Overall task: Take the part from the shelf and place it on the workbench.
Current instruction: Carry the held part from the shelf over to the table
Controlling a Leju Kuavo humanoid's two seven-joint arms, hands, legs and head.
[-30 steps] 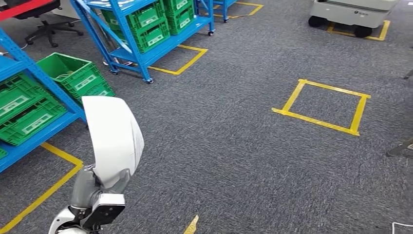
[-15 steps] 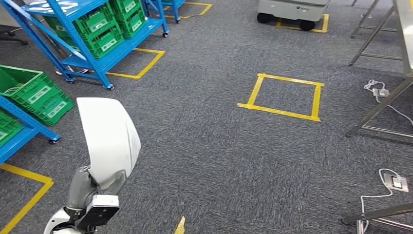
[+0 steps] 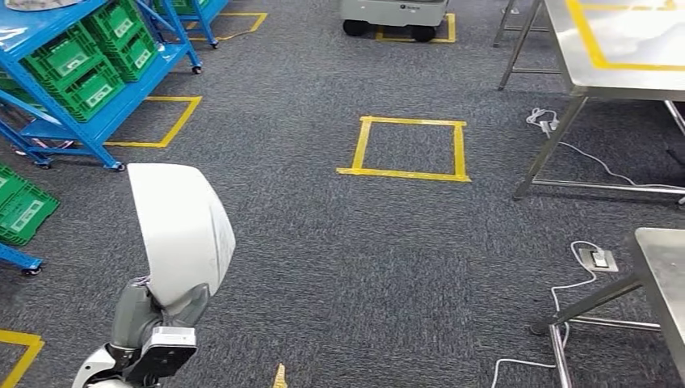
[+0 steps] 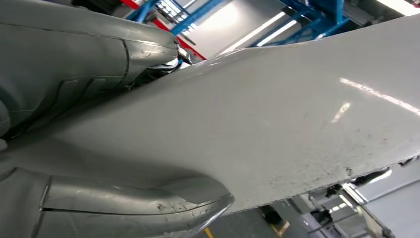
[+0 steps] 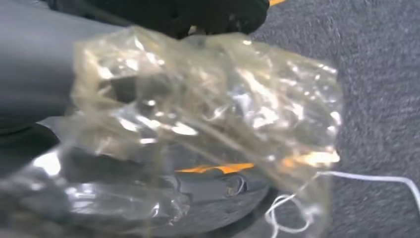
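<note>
Near the blue shelves, at the robot's left side, a white curved part (image 3: 182, 230) is gripped by the left hand (image 4: 74, 124). A clear plastic bag (image 5: 208, 124) is held by the right hand (image 5: 44, 84). Carry step judged underway; approach and set-down needed.

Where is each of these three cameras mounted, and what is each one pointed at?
Head view: high on the body, looking forward and down at grey carpet, a yellow tape square, blue shelves and a steel workbench; the left arm comes up from below, holding a white curved part.
Left wrist view: behind the left hand, which grips that same white part.
Right wrist view: behind the right hand, which holds a clear plastic bag above the carpet.
Shared: the white part.
</note>
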